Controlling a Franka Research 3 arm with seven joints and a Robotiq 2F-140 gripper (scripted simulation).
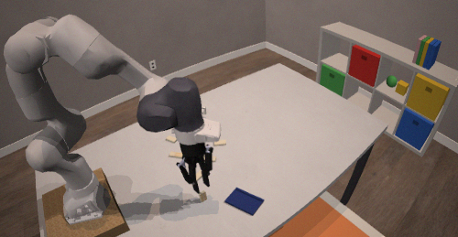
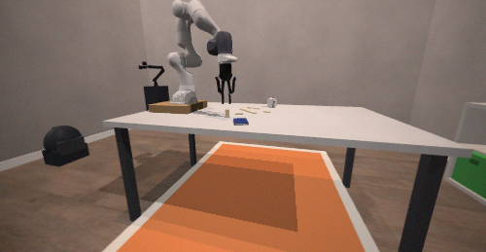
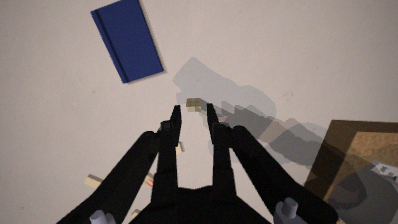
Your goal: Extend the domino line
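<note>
One domino [image 1: 202, 197] [image 2: 226, 114] [image 3: 193, 103] stands upright on the table, apart from the others; its pips cannot be read. My gripper [image 1: 201, 188] [image 2: 226, 103] [image 3: 194, 112] is partly open and empty, pointing down above this domino, which shows between the fingertips in the wrist view. The line of dominoes [image 1: 175, 155] [image 2: 248, 111] [image 3: 149, 181] lies behind the gripper, partly hidden by it. A flat domino [image 1: 199, 176] [image 2: 238, 114] [image 3: 180, 147] lies between the line and the upright one. Other flat dominoes [image 1: 171, 139] [image 1: 220, 143] [image 2: 266, 112] lie beyond the line.
A dark blue flat object [image 1: 245, 201] [image 2: 240, 122] [image 3: 129, 42] lies near the upright domino, toward the table's front edge. A white mug [image 2: 271, 102] stands at the back, mostly hidden by the arm in the top view. The wooden robot base [image 1: 110, 208] [image 2: 170, 108] [image 3: 325, 150] is on the other side.
</note>
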